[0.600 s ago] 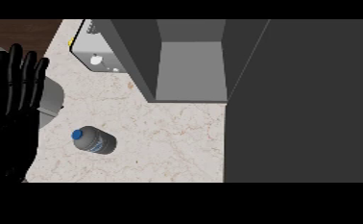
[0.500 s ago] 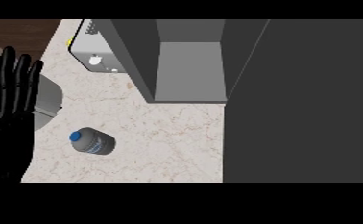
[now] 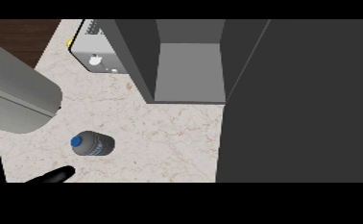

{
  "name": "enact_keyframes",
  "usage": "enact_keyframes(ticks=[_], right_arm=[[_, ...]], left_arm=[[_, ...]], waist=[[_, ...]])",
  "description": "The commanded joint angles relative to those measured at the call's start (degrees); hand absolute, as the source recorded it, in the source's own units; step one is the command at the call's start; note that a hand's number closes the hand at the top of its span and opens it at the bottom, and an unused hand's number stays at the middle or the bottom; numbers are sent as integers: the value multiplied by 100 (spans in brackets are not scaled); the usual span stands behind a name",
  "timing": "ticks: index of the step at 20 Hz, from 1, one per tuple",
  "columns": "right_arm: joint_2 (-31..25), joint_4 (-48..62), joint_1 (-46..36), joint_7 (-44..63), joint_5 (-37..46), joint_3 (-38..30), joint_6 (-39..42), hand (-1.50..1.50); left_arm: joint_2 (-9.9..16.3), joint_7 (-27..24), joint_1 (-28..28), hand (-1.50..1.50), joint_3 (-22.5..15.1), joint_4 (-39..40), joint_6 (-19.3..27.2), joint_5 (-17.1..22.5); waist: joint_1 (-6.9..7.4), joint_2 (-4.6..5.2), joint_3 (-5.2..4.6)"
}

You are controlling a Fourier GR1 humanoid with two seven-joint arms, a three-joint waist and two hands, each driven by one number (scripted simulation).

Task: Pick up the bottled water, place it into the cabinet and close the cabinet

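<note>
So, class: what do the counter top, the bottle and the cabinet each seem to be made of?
Counter top: pale stone, perhaps marble, going by its fine brownish veins. Bottle: likely plastic, with a blue cap and dark label; too small to be sure. Cabinet: plain matt grey panels, painted board or metal; the look leaves that open.

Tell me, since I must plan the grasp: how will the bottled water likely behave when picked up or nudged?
The bottled water stands upright on the counter, blue cap up, so a sideways nudge would probably tip it. Its round body suggests it would roll once down. Its smooth sides may slip.
</note>
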Motion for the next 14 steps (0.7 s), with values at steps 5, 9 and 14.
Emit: enact_keyframes(ticks=[5, 9, 14], right_arm=[[42, -909, 376, 700, 65, 672, -1, -150], [273, -1300, 460, 979, 661, 1323, -333, -150], [125, -1771, 629, 1230, 651, 1424, -366, -150]], left_arm=[[-100, 1284, 1001, -150, -992, -1827, 755, -875], [-29, 1597, 1066, -150, -1191, -2148, 849, -1208], [260, 1877, 1370, -150, -1151, -2545, 928, -1067]], waist=[[-32, 12, -2], [-34, 4, 0], [-2, -23, 5]])
